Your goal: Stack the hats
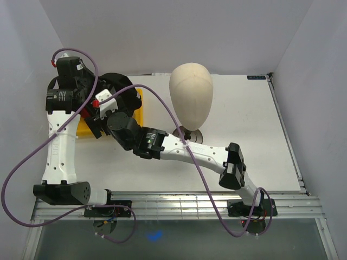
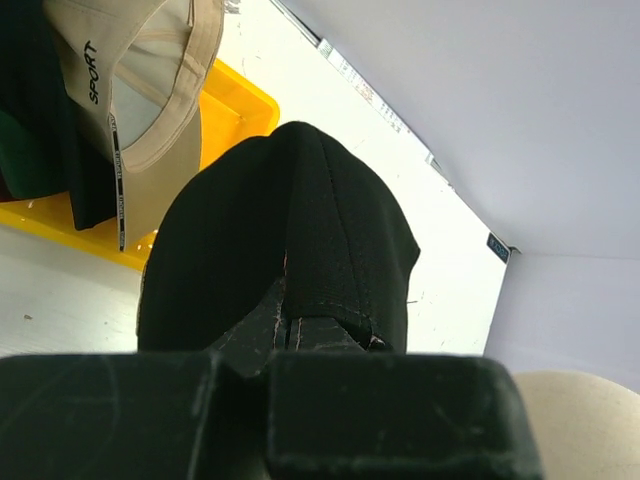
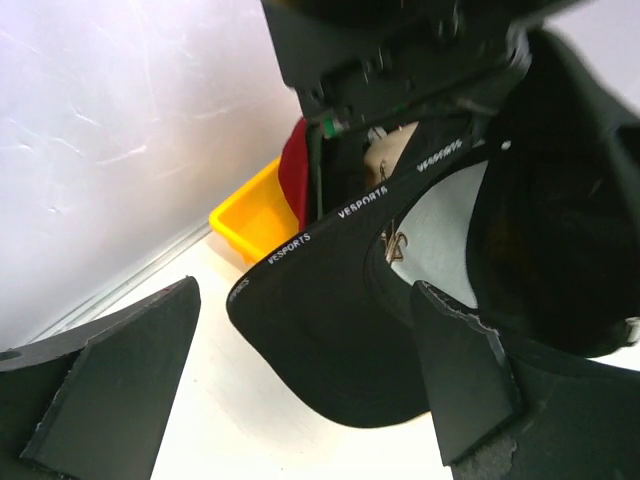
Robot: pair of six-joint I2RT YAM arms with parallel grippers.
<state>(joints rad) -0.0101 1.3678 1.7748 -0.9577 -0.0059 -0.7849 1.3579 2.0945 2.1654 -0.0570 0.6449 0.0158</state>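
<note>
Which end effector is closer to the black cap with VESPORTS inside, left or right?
Left. The left end effector grips the black cap by its crown; the right end effector is open, fingers either side of its brim, not clearly touching.

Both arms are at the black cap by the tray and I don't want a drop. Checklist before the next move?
1. Left claw shut on the black cap: ok, fabric is pinched in it.
2. Right claw open: ok, its fingers stand apart either side of the brim.
3. Right claw touching the brim: cannot tell.
4. Tan cap and red cap in the yellow tray: ok.
5. Black cap clear of the tray: cannot tell.
6. Mannequin head upright, away from both claws: ok.
</note>
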